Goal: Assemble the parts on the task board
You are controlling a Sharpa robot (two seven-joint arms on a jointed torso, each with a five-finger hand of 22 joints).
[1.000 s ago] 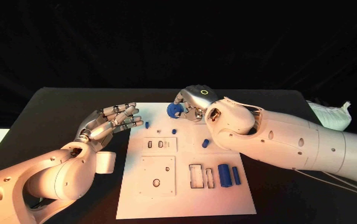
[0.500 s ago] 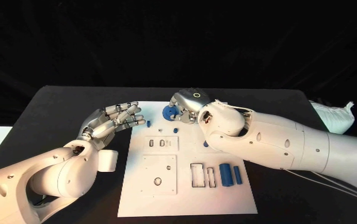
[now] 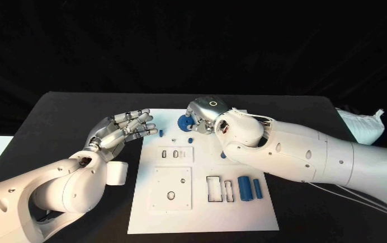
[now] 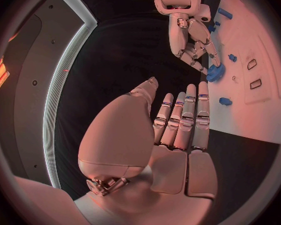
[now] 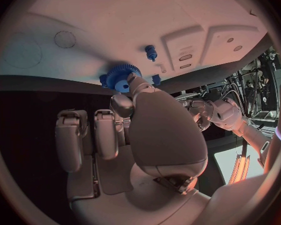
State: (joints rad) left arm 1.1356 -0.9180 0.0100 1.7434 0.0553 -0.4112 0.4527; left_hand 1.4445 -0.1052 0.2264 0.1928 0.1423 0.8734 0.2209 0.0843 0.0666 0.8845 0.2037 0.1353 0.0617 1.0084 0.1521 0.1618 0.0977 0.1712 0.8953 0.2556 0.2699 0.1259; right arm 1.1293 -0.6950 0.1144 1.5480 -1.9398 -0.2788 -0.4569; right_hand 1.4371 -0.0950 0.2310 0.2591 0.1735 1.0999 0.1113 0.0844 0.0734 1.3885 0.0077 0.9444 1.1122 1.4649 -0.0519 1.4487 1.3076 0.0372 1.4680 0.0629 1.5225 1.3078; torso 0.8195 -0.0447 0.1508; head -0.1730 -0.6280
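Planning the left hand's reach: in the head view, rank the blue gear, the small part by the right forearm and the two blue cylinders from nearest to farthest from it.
1. Blue gear, far edge, held by right hand.
2. Small part, mid-board.
3. Two blue cylinders, near right; both farthest from the left hand.

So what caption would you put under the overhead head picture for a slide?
Right hand holds a blue gear at the task board's far edge; left hand open beside it.

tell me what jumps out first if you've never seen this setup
The right hand at the far edge of the white task board stands out first: it holds a blue gear in its fingertips. Across from it, the left hand is open with fingers spread beside the board's left edge. Nearer the robot, two blue cylinders lie on the board's right side.
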